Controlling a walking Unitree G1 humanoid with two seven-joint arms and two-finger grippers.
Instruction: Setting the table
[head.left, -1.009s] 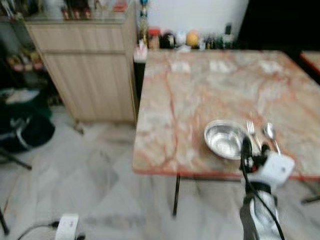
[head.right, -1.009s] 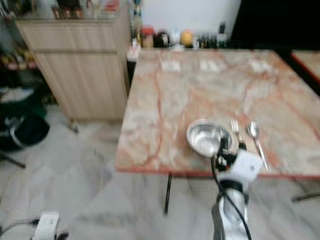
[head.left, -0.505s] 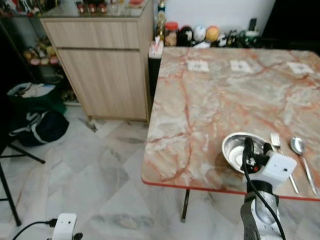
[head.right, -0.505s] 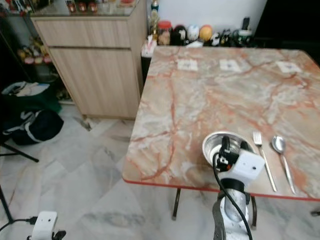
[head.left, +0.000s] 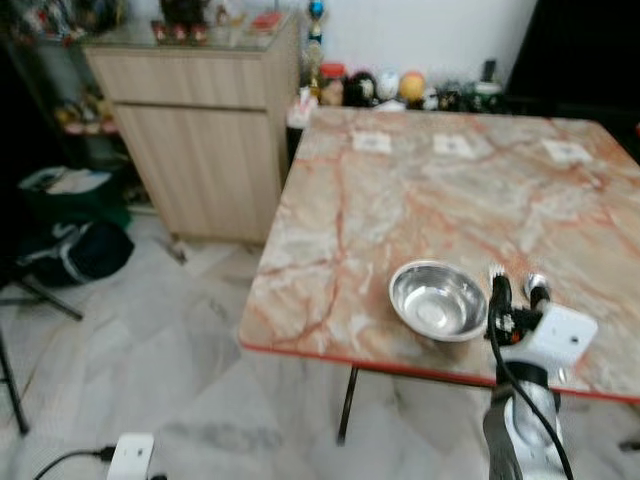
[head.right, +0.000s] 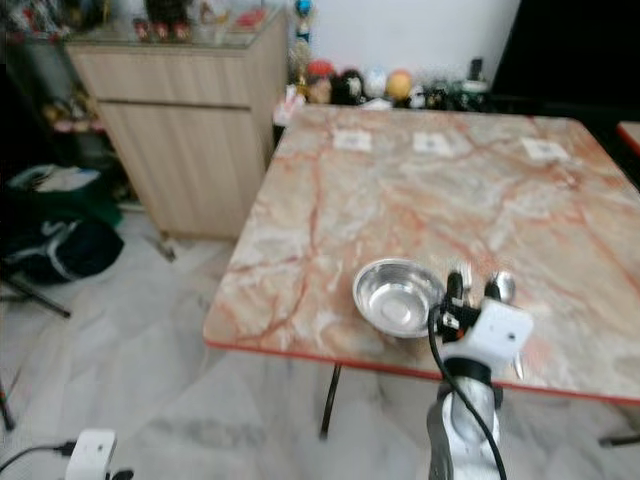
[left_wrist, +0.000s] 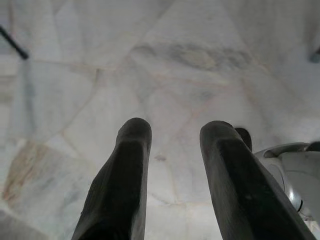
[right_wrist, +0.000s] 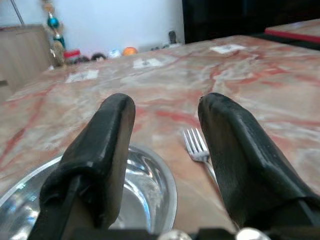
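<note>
The right gripper (right_wrist: 165, 125) is held with fingers spread, empty, over the tabletop (head.left: 420, 200); the bowl (head.left: 437, 299) lies beside one finger, the fork (right_wrist: 196, 144) between them.

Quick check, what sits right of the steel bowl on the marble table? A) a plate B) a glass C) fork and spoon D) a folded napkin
C: a fork lies just right of the steel bowl on the marble table, with a spoon beyond it, behind the open right gripper.
</note>
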